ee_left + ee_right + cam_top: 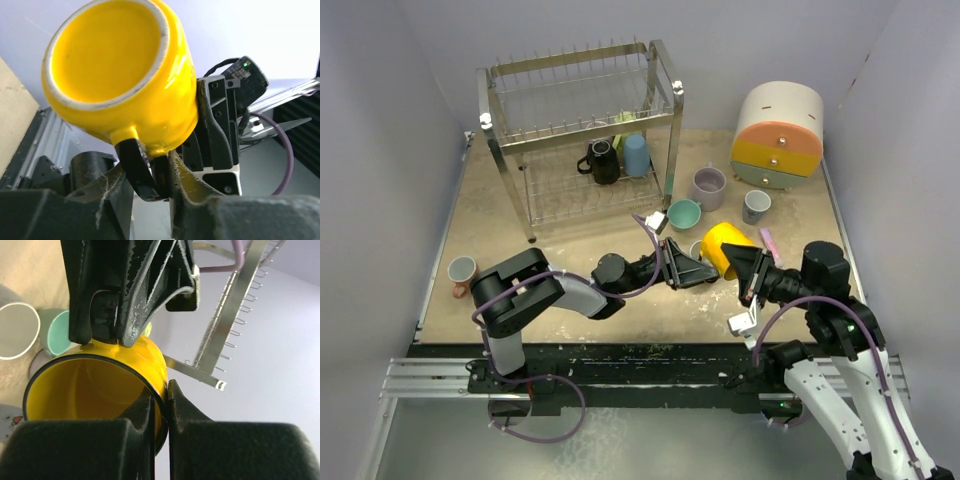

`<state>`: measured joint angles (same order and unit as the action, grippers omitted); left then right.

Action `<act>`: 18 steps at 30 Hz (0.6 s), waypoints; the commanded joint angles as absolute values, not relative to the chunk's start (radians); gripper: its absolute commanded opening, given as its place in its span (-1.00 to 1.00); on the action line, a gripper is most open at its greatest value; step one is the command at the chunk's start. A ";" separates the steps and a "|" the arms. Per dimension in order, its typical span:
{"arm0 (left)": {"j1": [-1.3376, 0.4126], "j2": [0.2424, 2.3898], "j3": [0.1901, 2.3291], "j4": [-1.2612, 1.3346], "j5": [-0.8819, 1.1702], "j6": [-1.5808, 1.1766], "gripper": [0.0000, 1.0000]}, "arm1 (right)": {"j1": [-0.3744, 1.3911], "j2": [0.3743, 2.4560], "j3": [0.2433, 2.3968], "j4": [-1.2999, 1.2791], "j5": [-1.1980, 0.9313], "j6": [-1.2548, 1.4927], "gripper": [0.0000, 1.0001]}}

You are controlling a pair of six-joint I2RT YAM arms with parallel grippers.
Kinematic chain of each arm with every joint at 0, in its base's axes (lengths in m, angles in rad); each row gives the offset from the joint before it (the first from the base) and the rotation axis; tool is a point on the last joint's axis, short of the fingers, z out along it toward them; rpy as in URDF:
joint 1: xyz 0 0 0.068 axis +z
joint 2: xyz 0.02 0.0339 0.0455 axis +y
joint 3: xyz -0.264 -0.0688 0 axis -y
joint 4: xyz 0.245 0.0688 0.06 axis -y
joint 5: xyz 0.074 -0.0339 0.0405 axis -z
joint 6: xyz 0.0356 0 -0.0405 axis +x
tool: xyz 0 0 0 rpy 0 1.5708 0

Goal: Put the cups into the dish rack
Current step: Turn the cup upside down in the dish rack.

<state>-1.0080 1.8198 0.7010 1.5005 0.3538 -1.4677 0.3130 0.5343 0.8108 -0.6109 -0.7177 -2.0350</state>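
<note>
A yellow cup point(725, 245) with a black handle hangs on its side above the table, between both arms. My right gripper point(752, 270) is shut on its rim point(161, 395), one finger inside the cup point(90, 385) and one outside. From the left, my left gripper point(705, 268) is closed round the black handle point(142, 172) under the cup's base point(120, 75). The chrome dish rack point(665, 120) stands at the back left with a black cup point(603, 160) and a blue cup point(636, 155) on its lower tier. Lilac point(709, 186), teal point(684, 213) and grey point(756, 206) cups stand on the table.
A round white-orange-yellow drawer unit point(778, 135) stands at the back right. A small pink bar point(770, 243) lies beside my right gripper. One more cup point(462, 270) sits near the left table edge. Grey walls close in the table on three sides.
</note>
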 commanded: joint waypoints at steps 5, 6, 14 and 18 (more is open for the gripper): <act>-1.017 1.814 0.746 1.647 0.382 -1.447 -1.00 | 0.317 0.505 0.827 -0.563 -0.802 -2.439 -1.00; -1.017 1.811 0.744 1.647 0.385 -1.446 -1.00 | 0.317 0.504 0.827 -0.566 -0.802 -2.439 -1.00; -1.015 1.771 0.703 1.649 0.365 -1.407 -1.00 | 0.318 0.496 0.827 -0.584 -0.787 -2.429 -0.82; -1.011 1.739 0.671 1.649 0.338 -1.387 -1.00 | 0.318 0.487 0.824 -0.586 -0.777 -2.414 -0.40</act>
<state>-1.0039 1.8034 0.6910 1.5101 0.3550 -1.5547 0.3138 0.4904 0.8093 -0.6033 -0.7326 -2.0350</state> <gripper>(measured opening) 0.194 0.219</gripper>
